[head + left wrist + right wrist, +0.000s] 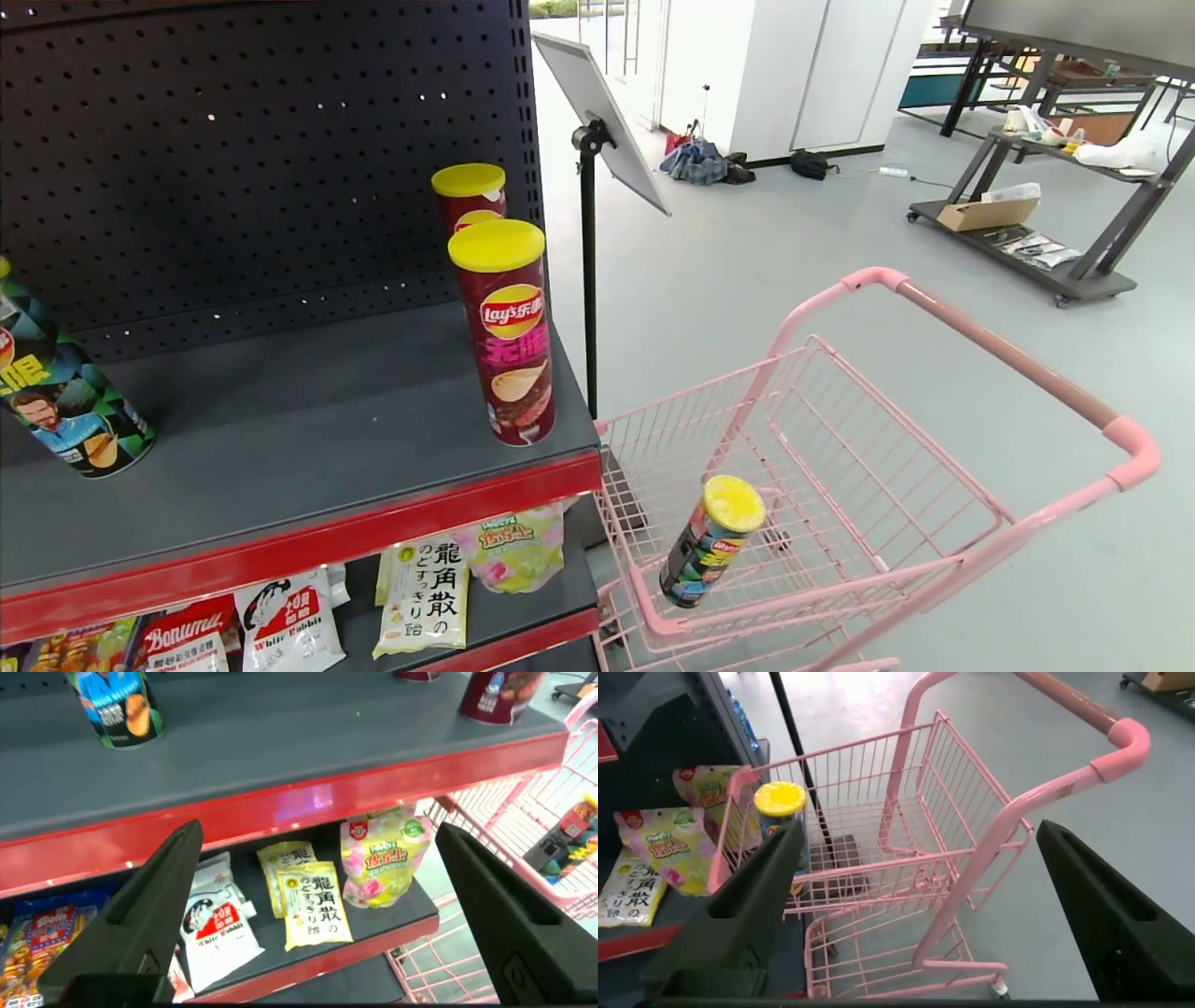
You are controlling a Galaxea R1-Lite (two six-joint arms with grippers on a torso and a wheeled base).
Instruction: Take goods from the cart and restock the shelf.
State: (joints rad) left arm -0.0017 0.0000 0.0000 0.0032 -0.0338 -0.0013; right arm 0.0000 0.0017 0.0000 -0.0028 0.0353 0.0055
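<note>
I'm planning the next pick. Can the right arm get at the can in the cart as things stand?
Probably yes. The right end effector is open, facing the cart from higher up; the cart's top is uncovered and the can shows its yellow lid. The wire walls may crowd a sideways grip.

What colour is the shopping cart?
The cart is pink; the head view shows it best.

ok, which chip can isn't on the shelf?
The dark multicoloured can, leaning inside the pink cart. The front maroon can, rear maroon can and teal can stand on the shelf.
</note>
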